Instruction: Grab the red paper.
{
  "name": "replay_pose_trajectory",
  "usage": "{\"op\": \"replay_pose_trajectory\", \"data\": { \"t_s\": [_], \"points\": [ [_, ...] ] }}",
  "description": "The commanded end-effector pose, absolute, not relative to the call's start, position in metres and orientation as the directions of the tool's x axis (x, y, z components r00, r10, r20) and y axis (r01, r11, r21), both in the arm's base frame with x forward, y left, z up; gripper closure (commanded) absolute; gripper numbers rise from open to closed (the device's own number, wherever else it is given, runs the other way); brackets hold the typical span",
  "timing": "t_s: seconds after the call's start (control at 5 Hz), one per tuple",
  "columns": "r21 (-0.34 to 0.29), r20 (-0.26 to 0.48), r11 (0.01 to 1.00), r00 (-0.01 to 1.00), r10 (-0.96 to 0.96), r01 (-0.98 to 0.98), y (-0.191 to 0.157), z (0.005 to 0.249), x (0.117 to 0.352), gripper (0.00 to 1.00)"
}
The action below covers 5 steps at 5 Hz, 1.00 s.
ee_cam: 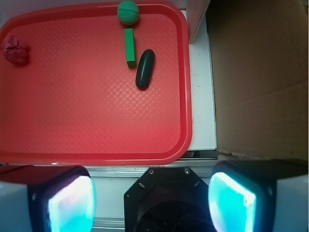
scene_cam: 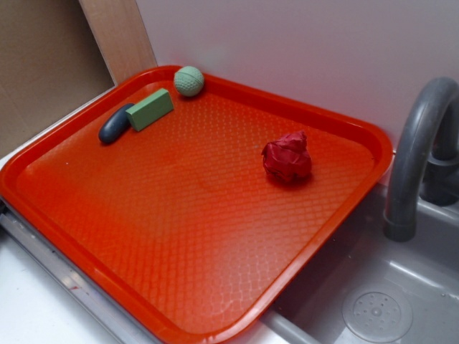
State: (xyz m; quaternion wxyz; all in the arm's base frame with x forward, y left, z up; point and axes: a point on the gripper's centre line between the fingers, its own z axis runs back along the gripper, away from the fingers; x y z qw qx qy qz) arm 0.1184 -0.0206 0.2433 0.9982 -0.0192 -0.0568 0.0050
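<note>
So far nothing of the grab is done. The red paper (scene_cam: 287,158) sits untouched on the orange-red tray (scene_cam: 179,236), alone in its part of the tray, near the edge that runs beside the sink (scene_cam: 373,301) and the grey faucet (scene_cam: 416,150). In the wrist view the crumpled ball lies at the far left, well apart from the gripper (ee_cam: 149,203), which hangs above the table edge outside the tray's near rim. Its jaws stand wide apart with nothing between them; both glowing pads (ee_cam: 72,203) are bare.

The other 3 things cluster at the opposite end: a green ball (scene_cam: 189,81) in the corner, a green block (scene_cam: 150,109) just beside it, and a dark oval object (scene_cam: 116,124) touching or nearly touching the block. None crowds the paper, so the approach looks clear.

What remains, by my reading, is the whole job: travel across the tray, centre over the paper, descend, and close on it. The creased paper will likely squash somewhat under the pads.
</note>
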Motion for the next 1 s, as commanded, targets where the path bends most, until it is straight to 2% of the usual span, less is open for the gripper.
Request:
{"op": "replay_pose_trajectory", "data": {
  "t_s": [0.0,0.2,0.4,0.6,0.8],
  "points": [
    [-0.039,0.113,0.999,0.994,0.012,-0.008,-0.021,0.243,0.118,0.0],
    [-0.039,0.081,0.999,0.997,-0.002,0.006,-0.049,0.231,0.144,0.0],
    [-0.063,0.13,0.998,0.991,-0.022,0.031,-0.076,0.235,0.159,0.0],
    [-0.116,0.21,0.992,0.978,-0.017,0.042,-0.126,0.234,0.176,0.0],
    [-0.14,0.202,0.987,0.978,-0.043,0.073,-0.176,0.227,0.193,0.0]
  ]
}}
